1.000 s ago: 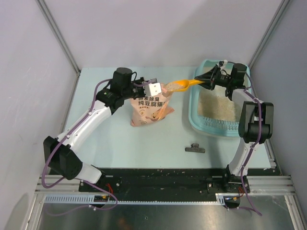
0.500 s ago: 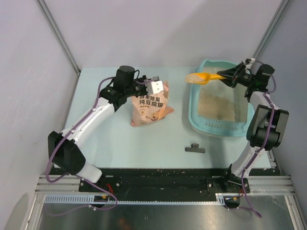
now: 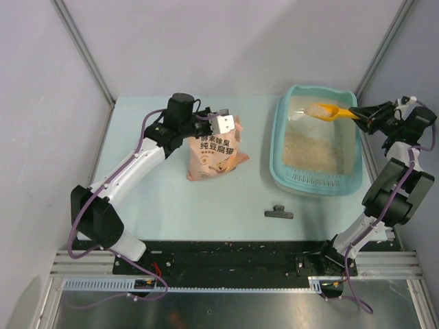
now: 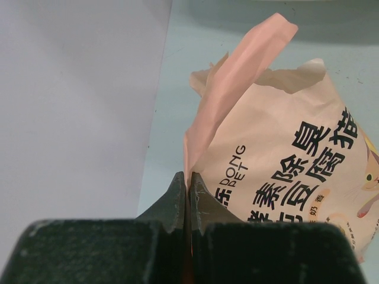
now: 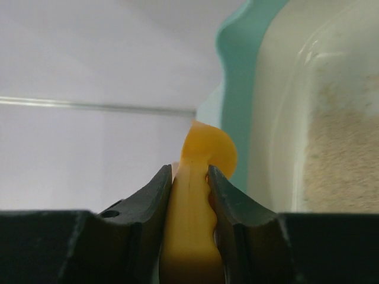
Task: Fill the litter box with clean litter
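R gripper (image 3: 364, 117) is clenched on the orange scoop (image 3: 328, 110) handle; L gripper (image 4: 188, 184) pinches the bag (image 3: 214, 156) top. Clean litter (image 3: 312, 147) is loose & spills easily, so hold level over the litter box (image 3: 280, 147).

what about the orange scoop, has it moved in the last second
Yes. The orange scoop, held in the right gripper, has travelled right, from the mouth of the bag to above the far end of the litter box, which stayed put.

The litter box (image 5: 237, 89) runs off the right wrist view's edge, the bag (image 4: 284, 177) off the left's
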Motion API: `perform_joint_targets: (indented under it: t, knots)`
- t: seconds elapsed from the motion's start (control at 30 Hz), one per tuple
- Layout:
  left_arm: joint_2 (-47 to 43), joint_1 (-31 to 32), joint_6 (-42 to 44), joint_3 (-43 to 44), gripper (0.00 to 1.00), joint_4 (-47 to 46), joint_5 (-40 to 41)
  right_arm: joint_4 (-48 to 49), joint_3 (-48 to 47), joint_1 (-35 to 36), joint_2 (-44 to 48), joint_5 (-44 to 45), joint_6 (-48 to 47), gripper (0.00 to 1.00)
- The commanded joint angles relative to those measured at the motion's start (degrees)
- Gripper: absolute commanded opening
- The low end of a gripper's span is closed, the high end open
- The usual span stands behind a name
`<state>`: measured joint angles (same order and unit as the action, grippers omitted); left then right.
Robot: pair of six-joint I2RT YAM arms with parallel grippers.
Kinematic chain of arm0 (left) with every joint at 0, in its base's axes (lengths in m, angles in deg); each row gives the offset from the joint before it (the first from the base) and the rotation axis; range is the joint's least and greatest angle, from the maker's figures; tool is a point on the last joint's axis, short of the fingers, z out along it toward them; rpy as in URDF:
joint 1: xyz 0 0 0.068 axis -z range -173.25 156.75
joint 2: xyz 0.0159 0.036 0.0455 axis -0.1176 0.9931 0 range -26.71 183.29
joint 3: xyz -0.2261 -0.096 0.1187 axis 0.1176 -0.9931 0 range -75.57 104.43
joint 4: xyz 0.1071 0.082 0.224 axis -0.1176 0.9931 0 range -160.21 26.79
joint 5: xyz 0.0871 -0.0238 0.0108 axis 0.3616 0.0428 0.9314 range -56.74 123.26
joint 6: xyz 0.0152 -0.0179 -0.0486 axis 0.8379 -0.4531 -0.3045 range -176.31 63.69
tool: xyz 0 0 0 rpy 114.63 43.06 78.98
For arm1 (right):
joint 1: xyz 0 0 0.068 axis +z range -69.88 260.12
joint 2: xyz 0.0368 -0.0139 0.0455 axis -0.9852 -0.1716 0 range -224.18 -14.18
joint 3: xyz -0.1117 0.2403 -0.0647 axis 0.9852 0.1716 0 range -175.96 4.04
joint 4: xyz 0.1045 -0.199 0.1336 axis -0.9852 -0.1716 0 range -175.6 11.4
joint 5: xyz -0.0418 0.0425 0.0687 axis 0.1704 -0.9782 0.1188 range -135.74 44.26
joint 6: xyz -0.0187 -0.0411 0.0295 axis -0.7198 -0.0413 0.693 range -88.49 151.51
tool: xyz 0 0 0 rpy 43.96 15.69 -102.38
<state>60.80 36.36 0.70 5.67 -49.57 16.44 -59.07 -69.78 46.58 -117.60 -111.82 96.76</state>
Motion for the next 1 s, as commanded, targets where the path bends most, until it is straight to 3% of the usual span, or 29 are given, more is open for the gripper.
perform_joint_targets:
  t: [0.0, 0.3, 0.47, 0.7, 0.83, 0.93, 0.97]
  knots:
    - [-2.4, 0.5, 0.0, 3.9, 0.00, -10.6, -5.2, -14.8, -0.8, -1.3, 8.6, 14.6, -22.5, 0.00]
    - [-5.8, 1.2, -1.1, 0.9, 0.00, -11.2, -9.6, -21.1, -3.6, 5.8, 13.3, 41.0, -42.5, 0.00]
    - [-7.1, 1.3, -1.7, 0.2, 0.00, -11.4, -11.4, -22.4, -6.9, 11.6, 13.3, 50.5, -50.6, 0.00]
    - [-9.8, 1.5, -3.3, -2.8, 0.00, -11.9, -13.7, -26.2, -9.4, 15.9, 15.7, 57.1, -63.4, 0.00]
    - [-11.7, 2.2, -4.9, -4.3, 0.00, -12.5, -15.0, -28.2, -7.8, 24.2, 18.6, 61.6, -80.7, 0.00]
    - [-12.8, 2.2, -5.5, -5.3, 0.00, -12.7, -15.9, -31.7, -9.3, 27.7, 20.8, 59.4, -82.8, 0.00]
    - [-13.1, 2.3, -5.6, -5.6, 0.00, -12.8, -15.8, -33.0, -10.1, 28.9, 21.5, 54.6, -84.0, 0.00]
